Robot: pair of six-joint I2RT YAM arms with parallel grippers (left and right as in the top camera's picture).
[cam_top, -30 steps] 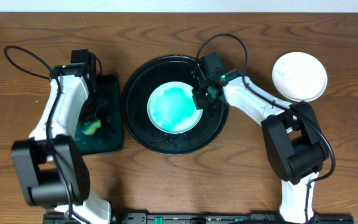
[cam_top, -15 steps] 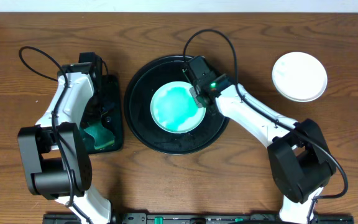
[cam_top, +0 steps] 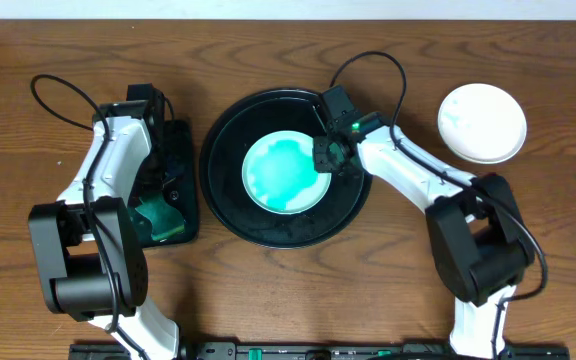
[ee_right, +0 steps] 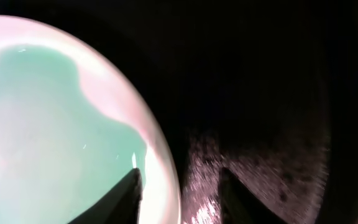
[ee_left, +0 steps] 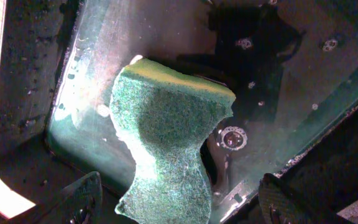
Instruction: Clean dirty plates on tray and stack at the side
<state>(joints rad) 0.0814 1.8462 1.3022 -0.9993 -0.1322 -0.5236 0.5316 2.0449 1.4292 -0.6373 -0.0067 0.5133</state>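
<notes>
A plate [cam_top: 286,173] smeared teal-green lies in the middle of the round black tray [cam_top: 220,205]. My right gripper [cam_top: 326,163] is at the plate's right rim. In the right wrist view the gripper [ee_right: 182,200] is open astride that rim, one finger over the plate [ee_right: 55,124] and the other over the tray [ee_right: 266,93]. A clean white plate [cam_top: 481,122] sits on the table at the right. My left gripper [ee_left: 180,206] hangs open over a green sponge [ee_left: 166,143], its fingers clear of the sponge on both sides.
The sponge [cam_top: 158,217] lies in a small rectangular dark tray [cam_top: 184,140] just left of the round tray. Both arms' bases stand at the table's near edge. Bare wooden table shows behind the trays.
My left gripper has opened and let go of the sponge, which now lies in the rectangular tray. My right gripper has opened at the plate's rim and shifted a little.
</notes>
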